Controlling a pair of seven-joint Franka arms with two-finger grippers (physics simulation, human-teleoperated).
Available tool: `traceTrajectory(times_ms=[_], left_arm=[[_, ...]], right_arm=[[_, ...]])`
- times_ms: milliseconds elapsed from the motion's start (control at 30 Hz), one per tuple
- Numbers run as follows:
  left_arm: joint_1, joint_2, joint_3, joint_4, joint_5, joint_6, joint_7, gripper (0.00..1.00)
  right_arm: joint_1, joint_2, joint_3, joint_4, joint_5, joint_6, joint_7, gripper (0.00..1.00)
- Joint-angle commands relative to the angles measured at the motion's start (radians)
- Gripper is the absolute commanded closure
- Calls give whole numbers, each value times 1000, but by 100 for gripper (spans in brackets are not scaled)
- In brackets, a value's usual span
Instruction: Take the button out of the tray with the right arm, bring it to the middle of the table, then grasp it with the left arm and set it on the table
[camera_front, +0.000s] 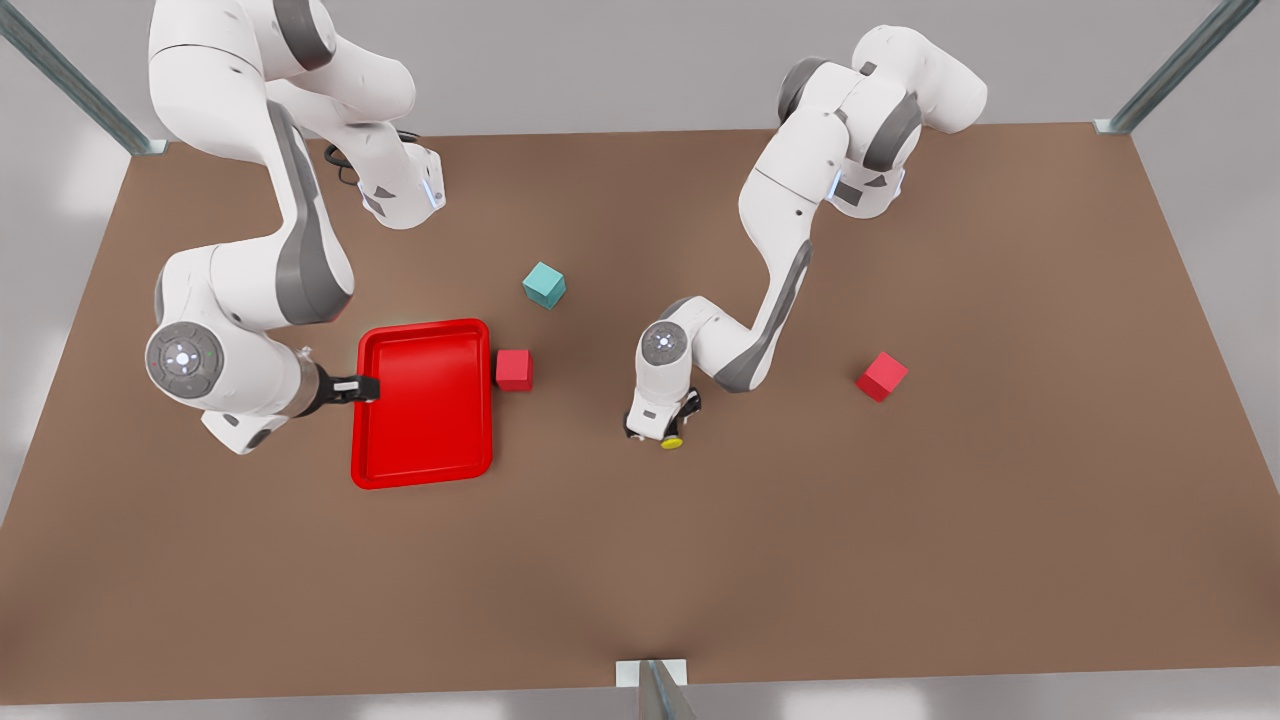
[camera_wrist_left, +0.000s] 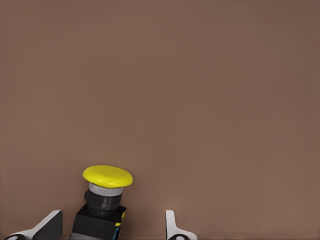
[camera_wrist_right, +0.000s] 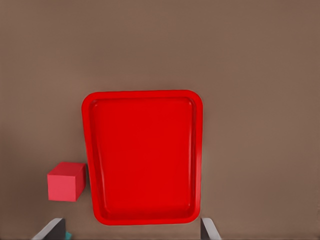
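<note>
Twin white Franka arms with grey joint patches, seen from the front view.
The left arm (camera_front: 770, 290) and the right arm (camera_front: 250, 250) share glossy white rounded shells, dark grey bands along the links and round grey joint caps with small pale markings. Thin blue light strips glow on the far housings. A black cable loops beside the right arm's far segment. The wrists end in black gripper hardware; pale finger pads (camera_wrist_left: 172, 227) edge the wrist views.
</note>
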Motion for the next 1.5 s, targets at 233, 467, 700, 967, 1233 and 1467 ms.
traceTrajectory(times_ms=[233,467,700,967,1233,1467], left_arm=[[0,-1,-9,-20,-1,-21,124,1],[0,-1,-9,-18,-1,-35,124,32],[8,-4,-9,-15,-1,-52,125,38],[8,-3,-9,-12,-4,-55,124,47],[6,-4,-7,3,-3,-55,118,50],[-34,-7,74,32,28,-49,0,50]], right_arm=[[-89,-1,-3,34,-4,-69,-127,0],[-126,-1,-3,35,-5,-76,-129,0],[-125,-1,-1,35,-5,-78,-129,0],[-112,5,2,34,-2,-85,-129,0],[-109,8,3,34,-2,-85,-129,0],[-102,11,5,34,-2,-95,-129,0]])
